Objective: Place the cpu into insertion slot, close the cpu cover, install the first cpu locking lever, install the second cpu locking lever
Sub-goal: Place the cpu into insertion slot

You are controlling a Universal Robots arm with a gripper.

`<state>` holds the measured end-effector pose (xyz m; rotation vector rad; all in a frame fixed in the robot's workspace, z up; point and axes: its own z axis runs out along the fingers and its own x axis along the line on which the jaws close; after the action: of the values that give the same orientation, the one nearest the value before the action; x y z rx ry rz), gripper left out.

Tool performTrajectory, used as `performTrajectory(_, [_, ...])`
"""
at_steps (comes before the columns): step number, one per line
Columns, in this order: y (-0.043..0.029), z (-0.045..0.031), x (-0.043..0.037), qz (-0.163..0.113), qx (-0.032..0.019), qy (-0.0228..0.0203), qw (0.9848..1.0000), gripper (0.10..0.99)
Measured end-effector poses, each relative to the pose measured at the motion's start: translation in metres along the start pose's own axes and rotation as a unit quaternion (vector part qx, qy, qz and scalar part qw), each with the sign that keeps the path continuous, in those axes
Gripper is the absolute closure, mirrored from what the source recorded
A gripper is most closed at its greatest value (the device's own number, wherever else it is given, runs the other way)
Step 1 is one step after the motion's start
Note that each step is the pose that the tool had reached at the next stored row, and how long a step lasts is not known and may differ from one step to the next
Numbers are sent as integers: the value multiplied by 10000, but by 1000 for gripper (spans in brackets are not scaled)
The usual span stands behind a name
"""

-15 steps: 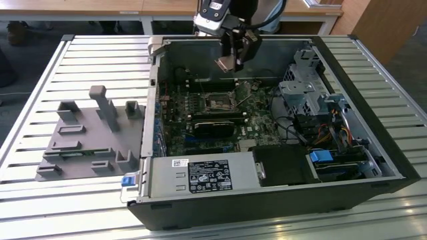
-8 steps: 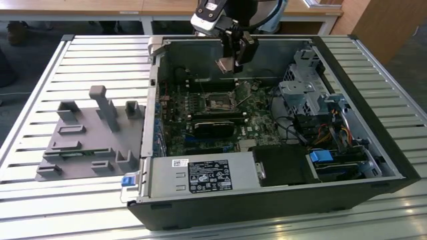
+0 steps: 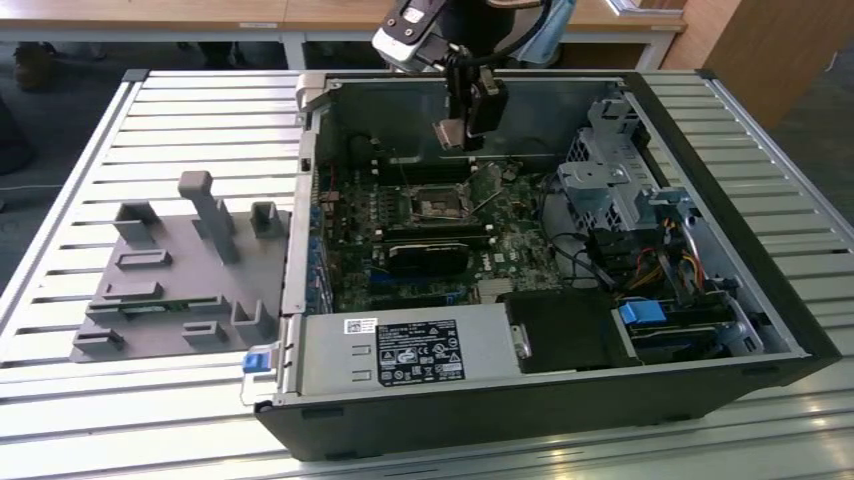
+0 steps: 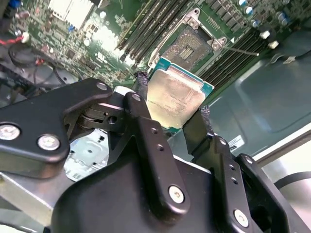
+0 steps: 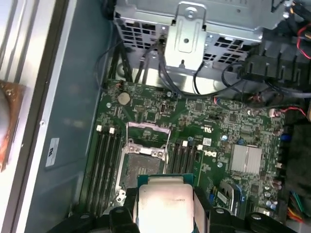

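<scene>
Black finger links of my gripper (image 4: 175,104) sit closest, and between the pads is the cpu (image 4: 177,94), pinched by two opposite edges, its metal top facing the second wrist view. My jaws are closed just to the chip's width. Below the jaws, apart from the chip, lies the slot (image 5: 146,162), uncovered, its cover (image 5: 148,128) raised at the edge toward the drive cage (image 5: 194,29). Memory slots (image 5: 104,160) flank the slot on both sides, and a thin lever (image 4: 239,50) juts out beside it. Cables (image 5: 214,77) hang before the cage. In the exterior view I hang inside the open case (image 3: 787,330), above the board (image 3: 400,215).
</scene>
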<state>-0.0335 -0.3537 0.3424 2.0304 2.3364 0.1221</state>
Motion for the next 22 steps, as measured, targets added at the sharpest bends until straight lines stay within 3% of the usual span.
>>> performTrajectory(5, [-2,40,12,299,-6,-26,9996,545])
performTrajectory(22, [-19,340,69,525,10,-44,9986,545])
